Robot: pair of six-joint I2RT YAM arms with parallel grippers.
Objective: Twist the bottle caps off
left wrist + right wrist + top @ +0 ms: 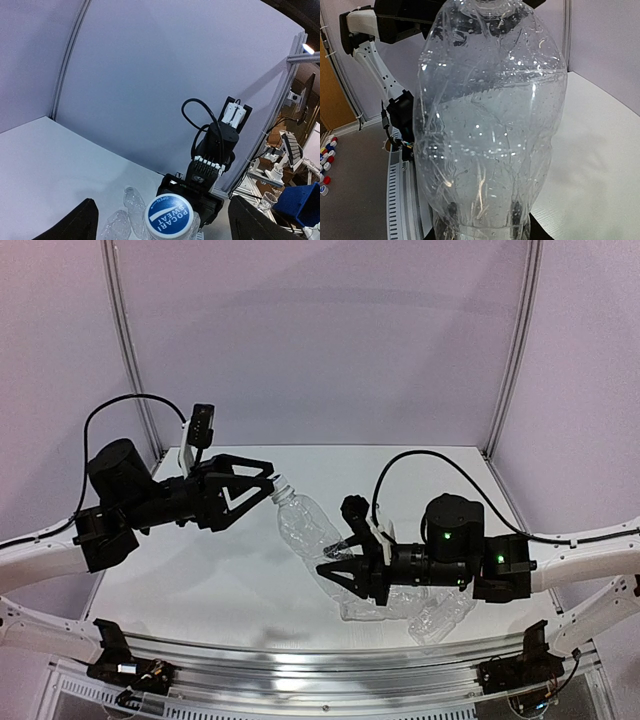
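Observation:
My right gripper (pixel 345 565) is shut on the lower body of a clear crinkled bottle (pixel 305 525) and holds it tilted above the table, neck toward the left arm. The bottle fills the right wrist view (pixel 490 125), and the right gripper (pixel 483 215) shows dimly through its base. Its cap (pixel 280 484) is white with a blue printed top (pixel 169 215). My left gripper (pixel 272 478) is open, its jaws wide apart on either side of the cap without touching it; it shows in the left wrist view (pixel 165 222). Two more clear bottles (pixel 385 605) (pixel 445 615) lie on the table under the right arm.
The white table (pixel 200 570) ends at a metal rail (pixel 320 665) along the near edge. Pale wall panels (pixel 320 340) close off the back and sides. The two lying bottles also show in the left wrist view (pixel 125 212). Loose coloured caps (pixel 325 150) lie off the table.

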